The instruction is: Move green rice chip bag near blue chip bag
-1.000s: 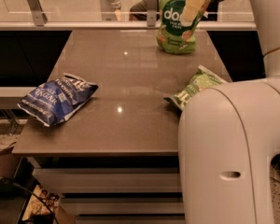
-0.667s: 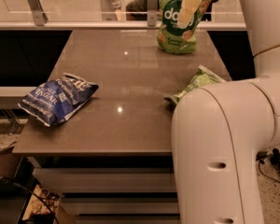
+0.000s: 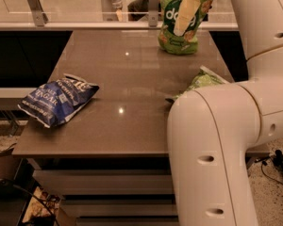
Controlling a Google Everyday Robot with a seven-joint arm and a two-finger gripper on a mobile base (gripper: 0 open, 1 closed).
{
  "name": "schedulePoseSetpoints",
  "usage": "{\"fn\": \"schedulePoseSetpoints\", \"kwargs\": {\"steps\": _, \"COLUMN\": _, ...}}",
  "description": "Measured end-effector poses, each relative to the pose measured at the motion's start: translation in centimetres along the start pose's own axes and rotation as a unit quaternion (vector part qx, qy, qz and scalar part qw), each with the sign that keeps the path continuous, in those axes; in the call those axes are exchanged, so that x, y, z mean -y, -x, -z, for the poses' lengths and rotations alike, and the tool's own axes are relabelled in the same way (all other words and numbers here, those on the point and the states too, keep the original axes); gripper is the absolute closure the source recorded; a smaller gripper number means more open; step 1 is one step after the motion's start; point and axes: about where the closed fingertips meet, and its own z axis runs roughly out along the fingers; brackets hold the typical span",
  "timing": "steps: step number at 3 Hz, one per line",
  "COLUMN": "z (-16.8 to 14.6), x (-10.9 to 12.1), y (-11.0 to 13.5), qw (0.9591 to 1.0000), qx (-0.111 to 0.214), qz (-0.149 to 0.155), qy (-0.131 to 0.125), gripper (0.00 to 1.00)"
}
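Blue chip bag [image 3: 58,100] lies flat at front left of the table [image 3: 132,126]. A light green bag [image 3: 203,80] sits at the right edge, partly behind the robot arm [image 3: 217,149]. Far back, the green rice chip bag [image 3: 172,44] stands upright, well apart from the blue one, with the gripper [image 3: 185,18] open at its top.

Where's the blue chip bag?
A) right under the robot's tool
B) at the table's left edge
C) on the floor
B: the blue chip bag lies at the left edge of the table, far from the tool, which is at the green rice chip bag on the table's far side.
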Motion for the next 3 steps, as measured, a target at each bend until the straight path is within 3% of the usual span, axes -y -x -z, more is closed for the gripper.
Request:
{"fn": "schedulePoseSetpoints", "kwargs": {"steps": 1, "z": -0.88, "x": -0.55, "y": -0.03, "qw": 0.9998, "qx": -0.002, "qz": -0.015, "qy": 0.014, "gripper": 0.0}}
{"fn": "schedulePoseSetpoints", "kwargs": {"steps": 3, "z": -0.76, "x": -0.82, "y": 0.79, "qw": 0.9996, "qx": -0.02, "qz": -0.017, "qy": 0.013, "gripper": 0.0}}
